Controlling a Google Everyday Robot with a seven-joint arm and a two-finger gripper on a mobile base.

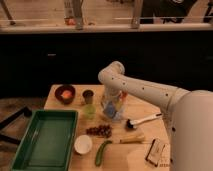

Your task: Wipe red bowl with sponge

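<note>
The red bowl sits at the table's back left corner, dark red at the rim with bright orange inside. My gripper hangs over the middle of the table, to the right of the bowl and well apart from it. It is shut on the sponge, a small blue-grey pad that seems to be held just above the wood. The white arm comes in from the right and bends down to the gripper.
A green tray fills the front left. A brown cup and a green cup stand between bowl and gripper. A white bowl, dark grapes, a cucumber, a dish brush and a packet lie nearer the front.
</note>
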